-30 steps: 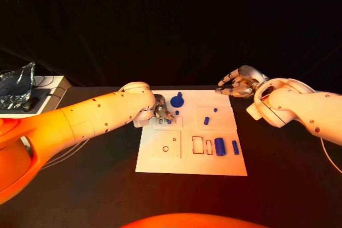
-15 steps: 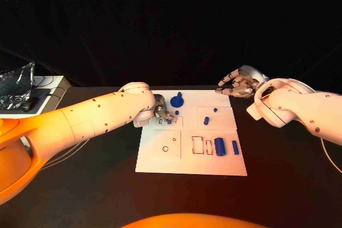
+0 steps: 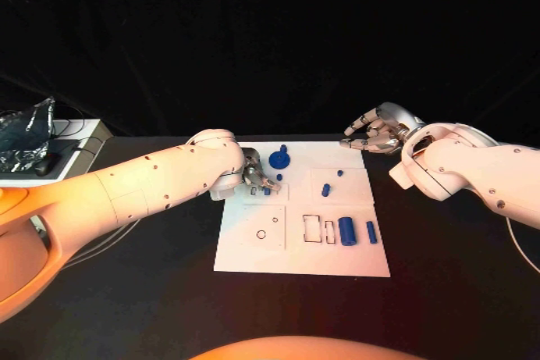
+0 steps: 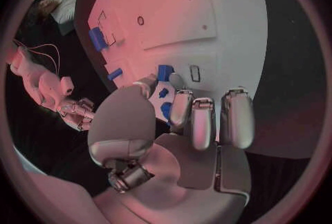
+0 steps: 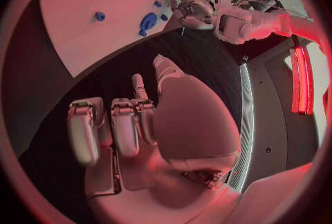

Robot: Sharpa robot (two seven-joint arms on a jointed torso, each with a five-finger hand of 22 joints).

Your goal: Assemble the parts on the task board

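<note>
- Progress, my read: early-to-mid. The white board (image 3: 302,219) sits mid-table (image 3: 135,297); most blue parts are still loose on it.
- Loose: a fat blue cylinder (image 3: 348,231) and a thin blue bar (image 3: 371,233) lying beside the rectangular slots on the near right. Slots there look unfilled.
- Round blue gear-like piece (image 3: 279,161) at the far edge of the board, a short blue peg (image 3: 326,190) and a small blue stud (image 3: 340,173) to its right. Can't tell whether these are seated or just resting.
- Left hand (image 3: 257,178) is down on the far-left part of the board, fingers curled over small blue pieces (image 4: 165,101). Looks like it's working one in, but I can't tell if it's actually gripping it or only touching.
- Right hand (image 3: 374,133) hangs off the far right corner of the board, fingers loosely apart, carrying nothing.
- View differences: left wrist view gets the blue bits right at the left fingertips (image 4: 181,108); the head view has them mostly hidden by the hand.
- Right wrist view confirms an empty palm and sees the left hand from across the board, plus the gear piece and cylinder.
- Left to do, as I judge it: cylinder, bar, and whatever the left hand is on.
</note>
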